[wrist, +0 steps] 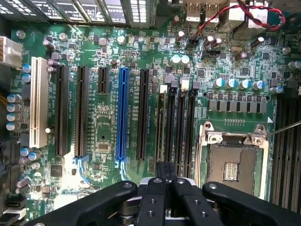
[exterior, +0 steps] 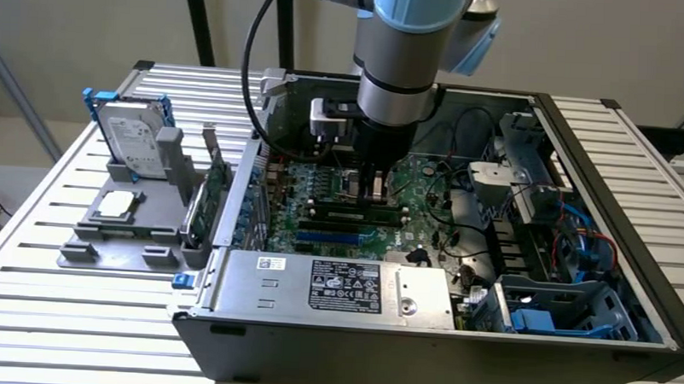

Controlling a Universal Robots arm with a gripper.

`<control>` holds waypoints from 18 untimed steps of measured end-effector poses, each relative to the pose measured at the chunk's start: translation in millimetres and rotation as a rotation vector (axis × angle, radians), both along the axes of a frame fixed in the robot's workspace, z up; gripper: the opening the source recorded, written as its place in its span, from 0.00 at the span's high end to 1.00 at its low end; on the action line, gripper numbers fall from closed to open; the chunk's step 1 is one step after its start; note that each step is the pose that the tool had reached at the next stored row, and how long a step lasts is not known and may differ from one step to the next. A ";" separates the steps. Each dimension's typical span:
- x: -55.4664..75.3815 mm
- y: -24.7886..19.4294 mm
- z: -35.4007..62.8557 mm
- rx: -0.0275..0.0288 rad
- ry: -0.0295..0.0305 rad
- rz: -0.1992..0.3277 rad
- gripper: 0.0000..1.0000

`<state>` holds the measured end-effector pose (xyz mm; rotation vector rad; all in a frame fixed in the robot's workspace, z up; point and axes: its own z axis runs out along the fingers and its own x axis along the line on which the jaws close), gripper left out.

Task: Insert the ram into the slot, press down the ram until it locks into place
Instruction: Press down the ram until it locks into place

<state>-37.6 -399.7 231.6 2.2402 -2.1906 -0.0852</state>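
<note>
Green flat ram stick [exterior: 344, 214] lies seated along long black memory slot [wrist: 164, 125], probably not yet latched; tool [exterior: 375, 191] directly above, fingers narrow, touching its top edge for pressing.

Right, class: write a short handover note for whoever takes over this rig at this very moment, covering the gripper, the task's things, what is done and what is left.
Gripper: down inside the open grey computer case, over the green motherboard; its fingers are close together.
Long thin green ram stick: lying along the narrow black memory slots, directly under the gripper.
Done: ram brought to the slot.
Left: whether it is fully pressed and locked cannot be told; check the latches.
</note>
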 end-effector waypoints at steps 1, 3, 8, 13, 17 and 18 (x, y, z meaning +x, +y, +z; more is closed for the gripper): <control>0.1 -0.1 4.9 -0.0012 0.0010 0.000 0.89; 1.0 -0.1 13.8 -0.0014 0.0017 0.000 0.89; 6.4 -0.7 25.8 -0.0014 0.0027 0.000 0.89; 6.4 -0.7 25.9 -0.0014 0.0029 0.000 0.89; 6.4 -0.7 25.9 -0.0014 0.0029 0.000 0.89; 6.4 -0.7 25.9 -0.0014 0.0029 0.000 0.89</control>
